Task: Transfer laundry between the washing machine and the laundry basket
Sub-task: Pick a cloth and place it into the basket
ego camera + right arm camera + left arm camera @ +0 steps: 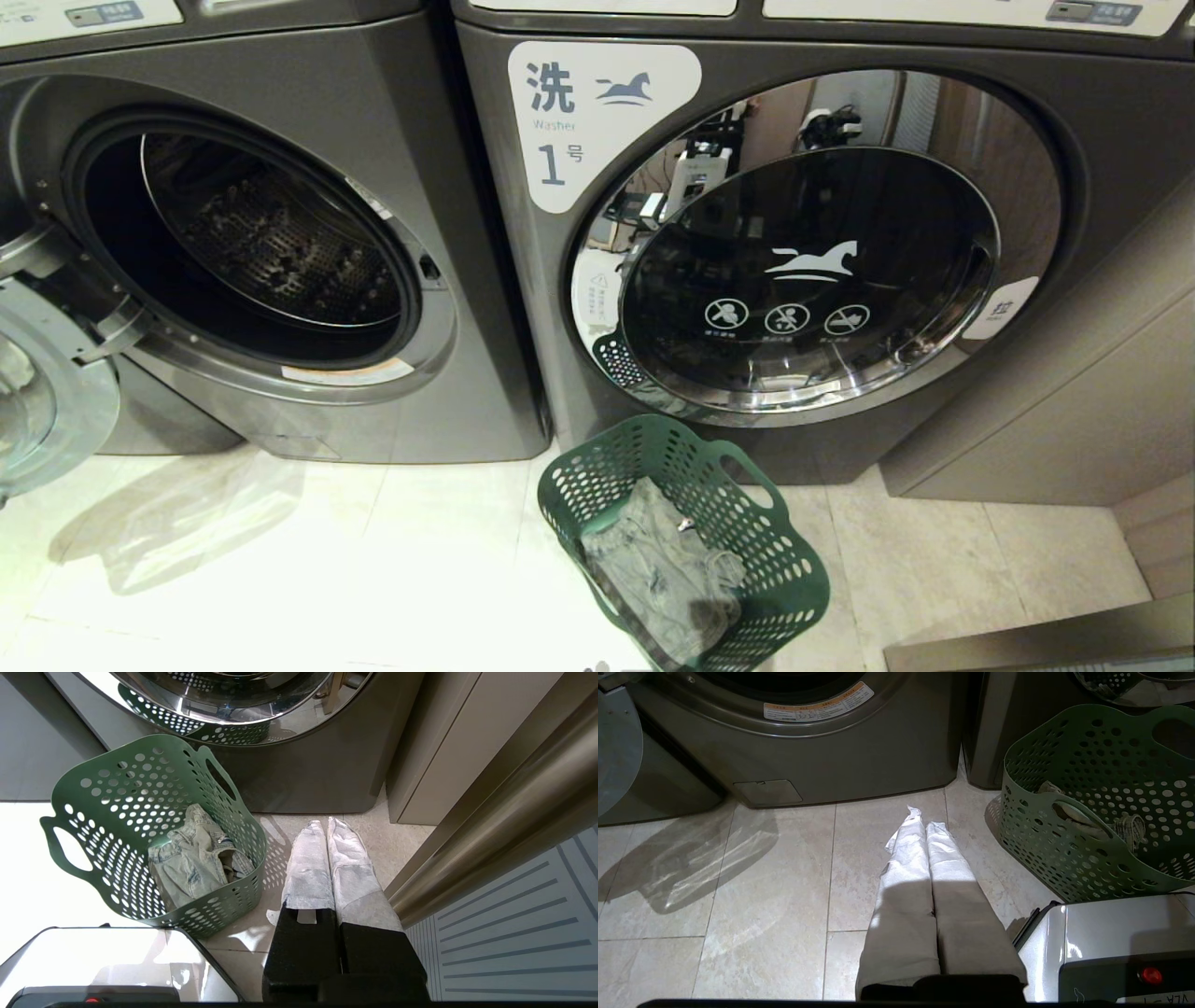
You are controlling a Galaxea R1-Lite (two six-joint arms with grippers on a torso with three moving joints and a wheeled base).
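The dark green laundry basket (pixel 795 560) stands on the tiled floor in front of the machine labelled 1. The faded denim laundry (pixel 653 560) lies crumpled inside it, also plain in the right wrist view (pixel 191 863). To the left is the washing machine (pixel 401 84) with its round door (pixel 37 392) swung open and an empty drum; its label is out of view. Neither arm shows in the head view. My left gripper (pixel 924 816) hangs shut over bare floor, left of the basket (pixel 1064 858). My right gripper (pixel 325 823) is shut and empty, right of the basket (pixel 117 788).
The machine labelled 1 (pixel 803 261) has its chrome-ringed door closed. A grey-beige cabinet panel (pixel 1074 392) stands at the right, with a metal rail (pixel 504 826) close to my right gripper. My white base (pixel 1111 933) sits low between the arms.
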